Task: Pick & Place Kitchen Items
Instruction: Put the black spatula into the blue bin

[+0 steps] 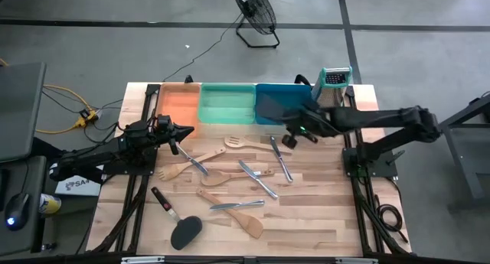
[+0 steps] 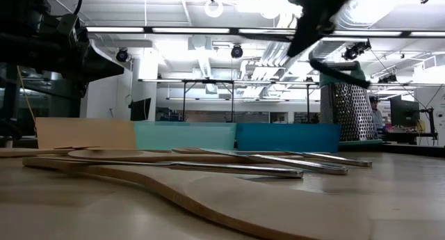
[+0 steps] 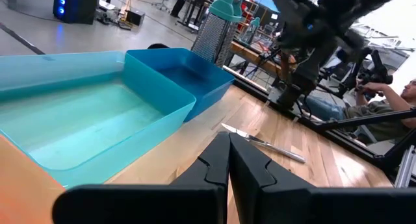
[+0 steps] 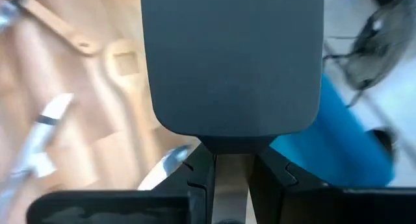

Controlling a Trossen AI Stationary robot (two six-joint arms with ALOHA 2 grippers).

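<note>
Several kitchen items lie flat mid-table: pale wooden spoons and a fork [image 1: 174, 171], a slotted wooden spatula [image 1: 234, 142], silver cutlery [image 1: 280, 158], and a black turner [image 1: 182, 229] near the front edge. My right gripper [image 1: 294, 135] hangs above the table by the blue tray [image 1: 269, 103], shut on another black turner whose broad blade [image 4: 231, 62] fills the right wrist view. My left gripper [image 1: 182, 132] is shut and empty [image 3: 228, 160]. It hovers beside the orange tray [image 1: 178, 105]. My right gripper pinches the black turner between its two fingers [image 4: 197, 178] by the pale neck of the handle [image 4: 231, 175], just below the blade. The blade stands out beyond the fingertips. The turner is lifted clear of the table, at the near edge of the blue tray.
Orange, green [image 1: 227, 103] and blue trays sit side by side along the far edge. A steel box grater with a teal top [image 1: 334, 84] stands at the far right corner. A person sits beyond the table's right side [image 3: 396, 113]. Bare wood shows at the near right [image 1: 329, 218].
</note>
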